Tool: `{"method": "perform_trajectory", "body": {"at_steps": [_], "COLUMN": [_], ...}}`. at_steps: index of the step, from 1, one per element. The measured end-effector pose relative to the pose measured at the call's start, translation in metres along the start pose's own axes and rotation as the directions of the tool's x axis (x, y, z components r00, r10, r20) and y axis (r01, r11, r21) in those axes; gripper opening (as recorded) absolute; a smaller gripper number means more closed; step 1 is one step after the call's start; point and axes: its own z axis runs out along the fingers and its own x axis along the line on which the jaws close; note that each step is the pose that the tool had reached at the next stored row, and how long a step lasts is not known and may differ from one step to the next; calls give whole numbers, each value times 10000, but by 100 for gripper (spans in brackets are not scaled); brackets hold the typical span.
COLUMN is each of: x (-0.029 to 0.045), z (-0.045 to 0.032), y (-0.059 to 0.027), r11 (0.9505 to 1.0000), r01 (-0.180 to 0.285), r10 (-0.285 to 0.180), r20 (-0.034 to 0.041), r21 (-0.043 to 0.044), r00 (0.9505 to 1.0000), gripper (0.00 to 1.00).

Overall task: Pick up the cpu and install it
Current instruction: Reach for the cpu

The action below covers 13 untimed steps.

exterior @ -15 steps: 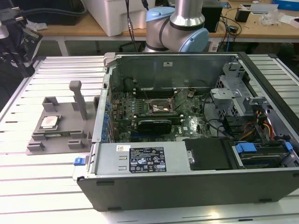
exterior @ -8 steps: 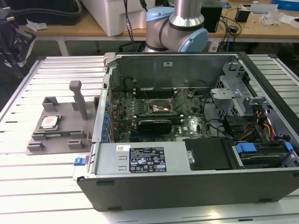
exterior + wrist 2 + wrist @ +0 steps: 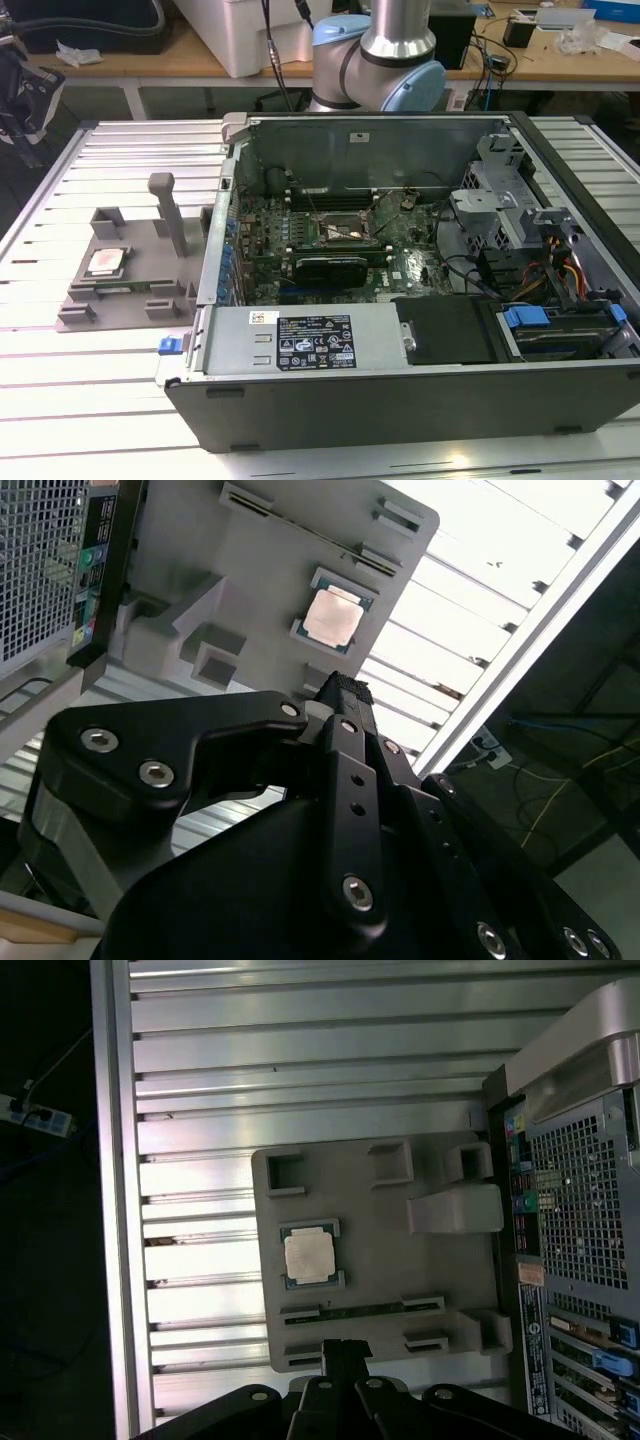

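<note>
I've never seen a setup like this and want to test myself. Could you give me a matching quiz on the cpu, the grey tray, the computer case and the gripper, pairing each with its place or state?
Things:
1. cpu
2. grey tray
3. computer case
4. gripper

Places or states:
A. open, circuit board showing
B. shut, holding nothing
C. lying in a tray recess
D. on the slatted table beside the case

Pairs: 1-C, 2-D, 3-A, 4-B.
</note>
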Motion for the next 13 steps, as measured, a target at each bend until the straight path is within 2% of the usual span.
{"method": "perform_trajectory", "body": {"at_steps": [13], "x": [161], "z": [-4], "y": [-12], "r11": [10000], "r01": [0], "r10": [0], "r20": [0], "r21": [0], "r00": [10000], "gripper": [11]}}
